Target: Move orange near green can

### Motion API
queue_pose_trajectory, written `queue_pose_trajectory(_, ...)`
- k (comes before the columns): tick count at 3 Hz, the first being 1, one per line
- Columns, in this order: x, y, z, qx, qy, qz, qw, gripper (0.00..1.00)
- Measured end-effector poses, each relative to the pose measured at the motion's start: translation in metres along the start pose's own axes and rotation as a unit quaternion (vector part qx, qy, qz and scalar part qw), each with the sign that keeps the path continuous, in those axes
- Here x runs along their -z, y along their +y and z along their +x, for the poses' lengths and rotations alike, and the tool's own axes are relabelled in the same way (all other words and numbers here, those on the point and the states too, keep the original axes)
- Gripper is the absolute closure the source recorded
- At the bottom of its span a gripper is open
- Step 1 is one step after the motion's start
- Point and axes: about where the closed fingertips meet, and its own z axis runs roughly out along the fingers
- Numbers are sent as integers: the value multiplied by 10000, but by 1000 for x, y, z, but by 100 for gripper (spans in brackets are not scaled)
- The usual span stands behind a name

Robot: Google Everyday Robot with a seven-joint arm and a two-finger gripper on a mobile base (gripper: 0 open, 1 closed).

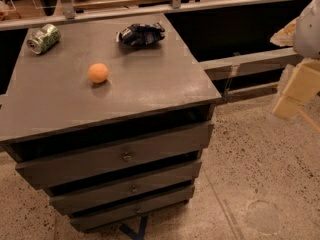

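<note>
The orange (98,73) lies on the grey top of a drawer cabinet (150,84), left of its middle. The green can (43,38) lies on its side at the back left corner of the top, well apart from the orange. My gripper (294,93) shows as a cream-coloured part at the right edge of the view, off the cabinet, over the floor and far to the right of the orange. It holds nothing that I can see.
A dark wrinkly snack bag (141,34) lies at the back middle of the cabinet top. A metal rail and a low shelf (240,64) run behind and to the right. The cabinet has three drawers (125,156). Speckled floor (260,184) is at the right.
</note>
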Motion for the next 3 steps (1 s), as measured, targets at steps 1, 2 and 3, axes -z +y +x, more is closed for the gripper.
queue_pose_trajectory(1,-9,-21,2,-559,-874,80,9946,0)
queue_pose_trajectory(2,-27,-37,-3,-1075,-1949,181,9747,0)
queue_pose_trajectory(3,-32,-56,-38,-1551,-3055,278,9390,0)
